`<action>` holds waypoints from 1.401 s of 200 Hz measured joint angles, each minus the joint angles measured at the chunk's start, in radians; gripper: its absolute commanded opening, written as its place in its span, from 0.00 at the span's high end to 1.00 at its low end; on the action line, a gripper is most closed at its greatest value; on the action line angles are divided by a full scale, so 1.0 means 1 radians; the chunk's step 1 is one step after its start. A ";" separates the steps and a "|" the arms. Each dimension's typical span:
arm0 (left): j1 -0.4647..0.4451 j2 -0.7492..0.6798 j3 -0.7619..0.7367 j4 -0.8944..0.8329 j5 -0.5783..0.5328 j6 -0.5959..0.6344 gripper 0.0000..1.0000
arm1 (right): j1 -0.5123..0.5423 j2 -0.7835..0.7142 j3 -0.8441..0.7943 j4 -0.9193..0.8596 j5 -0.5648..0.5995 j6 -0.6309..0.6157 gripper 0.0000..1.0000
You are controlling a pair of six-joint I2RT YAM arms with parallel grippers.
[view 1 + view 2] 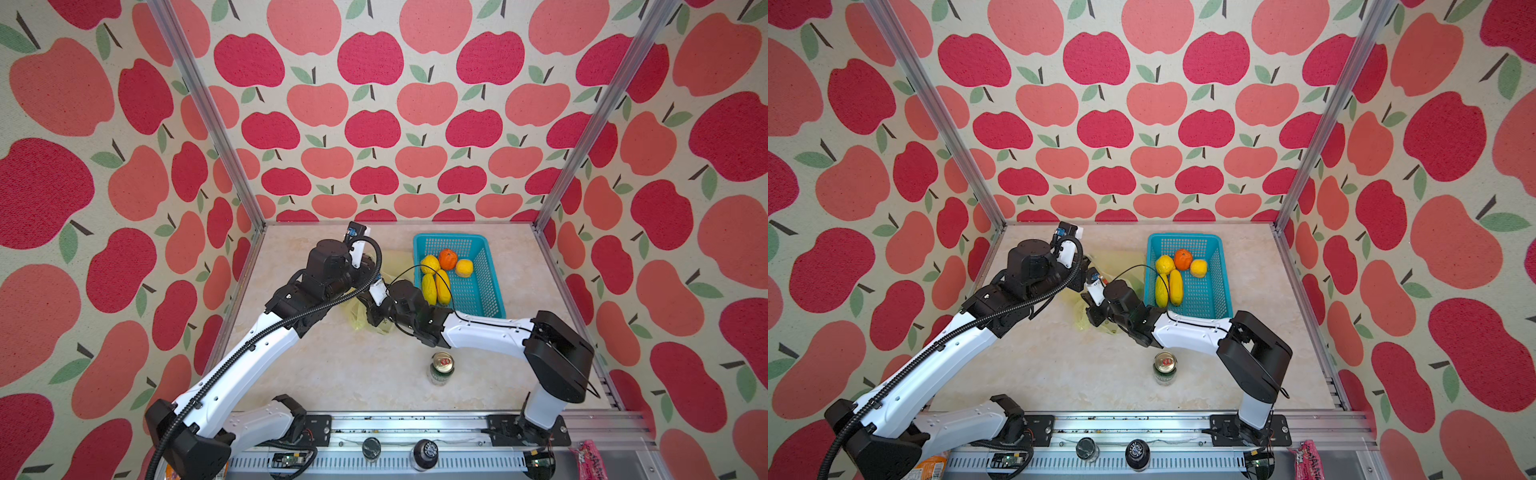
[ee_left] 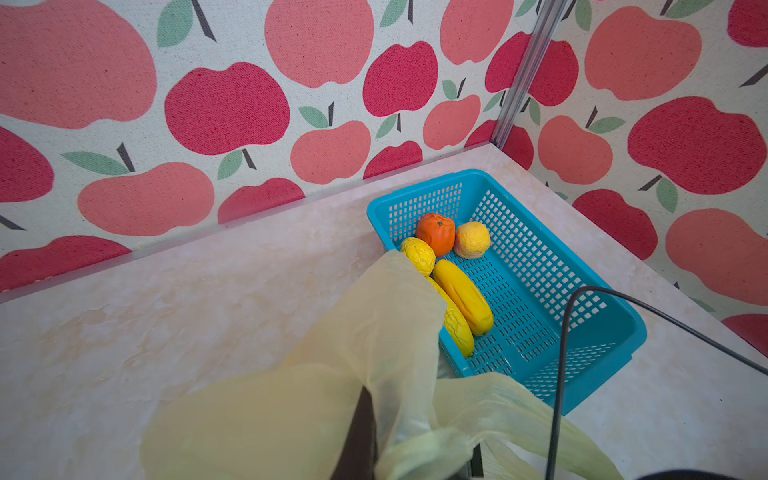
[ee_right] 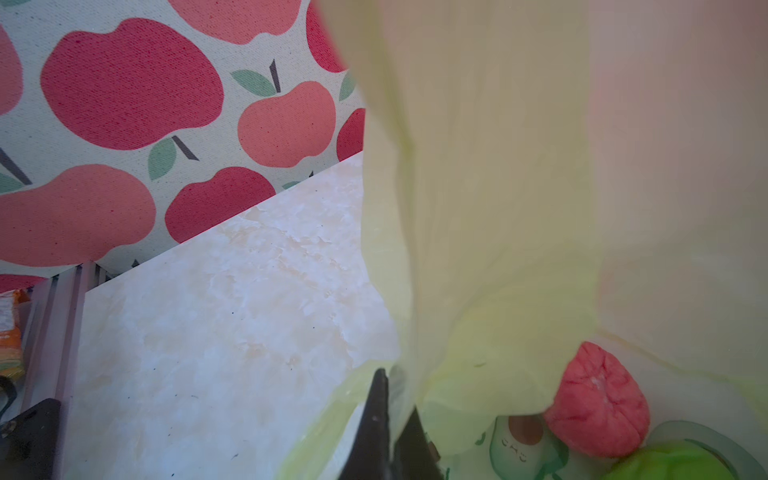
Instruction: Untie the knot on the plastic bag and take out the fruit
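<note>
1. Well, the job is looking well past halfway. I am seeing no tied knot anywhere, the plastic bag [image 1: 358, 321] is lying slack with its mouth open, and fruit [image 1: 443, 286] is already sitting in the turquoise basket [image 1: 451, 237].
2. Reading the table [image 1: 332, 374] as a clock with the arms' rail at six, the bag is lying near the middle. The basket is sitting at about two o'clock and the green can [image 1: 441, 368] is standing toward six.
3. The left gripper [image 2: 360, 436] is closed tight, pinching a fold of the bag's film.
4. The right gripper [image 3: 392, 432] is likewise clamped on the bag's edge, beside the opening.
5. Five pieces are resting in the basket: two long yellow fruits [image 1: 429, 289], a lemon [image 1: 430, 264], an orange fruit [image 1: 448, 258] and a yellow-orange fruit [image 1: 464, 268].
6. Two more are showing inside the bag and waiting to come out: a pink-red fruit [image 3: 598, 399] and a green fruit [image 3: 665, 463]. I cannot tell whether others are hiding under the film.
7. Otherwise I am counting one bag, one basket, one can and two arms.
</note>
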 measured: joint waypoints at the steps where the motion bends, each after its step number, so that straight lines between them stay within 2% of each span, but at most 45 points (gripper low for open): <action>1: 0.000 0.000 0.000 0.000 -0.002 0.000 1.00 | 0.004 -0.001 -0.002 0.001 0.000 -0.002 1.00; 41: 0.000 -0.003 -0.002 -0.019 -0.072 -0.004 1.00 | 0.177 -0.109 -0.092 0.073 -0.006 -0.100 1.00; 56: 0.000 -0.003 -0.013 -0.040 -0.083 -0.005 1.00 | 0.209 -0.152 -0.104 0.118 -0.007 -0.131 1.00; 67: 0.001 -0.003 -0.014 -0.047 -0.089 -0.005 1.00 | 0.215 -0.174 -0.110 0.138 -0.006 -0.149 0.89; 83: 0.001 -0.005 -0.014 -0.043 -0.093 -0.005 1.00 | 0.219 -0.179 -0.112 0.150 -0.010 -0.164 0.60; 95: 0.003 -0.005 -0.014 -0.038 -0.097 -0.005 1.00 | 0.224 -0.177 -0.119 0.150 -0.016 -0.174 0.50; 147: 0.006 -0.009 -0.014 -0.030 -0.097 -0.005 1.00 | 0.221 -0.209 -0.209 0.151 0.033 -0.182 0.47; 191: 0.006 -0.022 -0.014 -0.027 -0.096 -0.005 1.00 | 0.169 -0.420 -0.333 0.139 0.113 -0.181 0.42; 205: 0.006 -0.025 -0.014 -0.026 -0.096 -0.005 1.00 | 0.161 -0.484 -0.362 0.138 0.130 -0.181 0.42; 210: 0.006 -0.026 -0.014 -0.026 -0.096 -0.005 1.00 | 0.161 -0.505 -0.372 0.137 0.134 -0.181 0.45; 225: 0.006 -0.027 -0.014 -0.023 -0.096 -0.005 1.00 | 0.161 -0.554 -0.397 0.136 0.142 -0.186 0.73; 238: 0.006 -0.027 -0.014 -0.023 -0.096 -0.005 1.00 | 0.161 -0.575 -0.413 0.136 0.144 -0.183 0.87; 280: 0.006 -0.027 -0.014 -0.023 -0.095 -0.005 1.00 | 0.161 -0.512 -0.418 0.113 0.142 -0.158 0.94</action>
